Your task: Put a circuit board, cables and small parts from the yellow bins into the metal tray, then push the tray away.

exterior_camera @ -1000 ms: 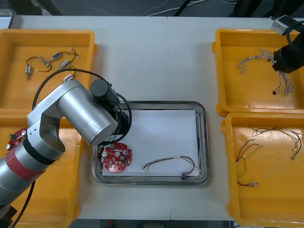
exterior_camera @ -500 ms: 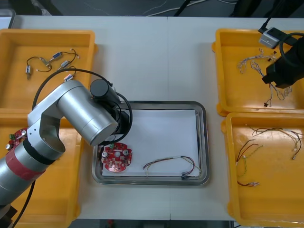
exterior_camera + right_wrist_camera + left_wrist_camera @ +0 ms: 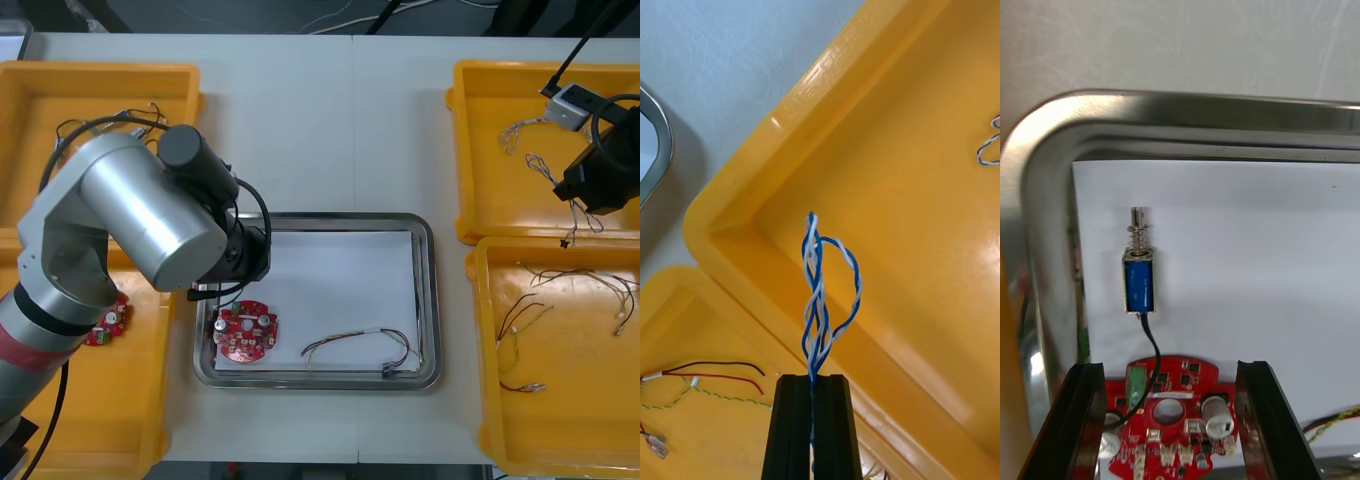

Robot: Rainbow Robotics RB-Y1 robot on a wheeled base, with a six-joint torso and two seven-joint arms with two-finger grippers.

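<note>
The right tool (image 3: 812, 382) is clenched on a twisted blue and white cable (image 3: 820, 300) above the far right yellow bin (image 3: 925, 187), while the left tool (image 3: 1169, 367), released, hovers over the metal tray (image 3: 1045, 187), where 1 small metal part (image 3: 1139, 279) lies just beside the red circuit board (image 3: 1169, 420).

Assembly workshop: yellow bins (image 3: 500, 200), circuit board (image 3: 245, 333)
</note>
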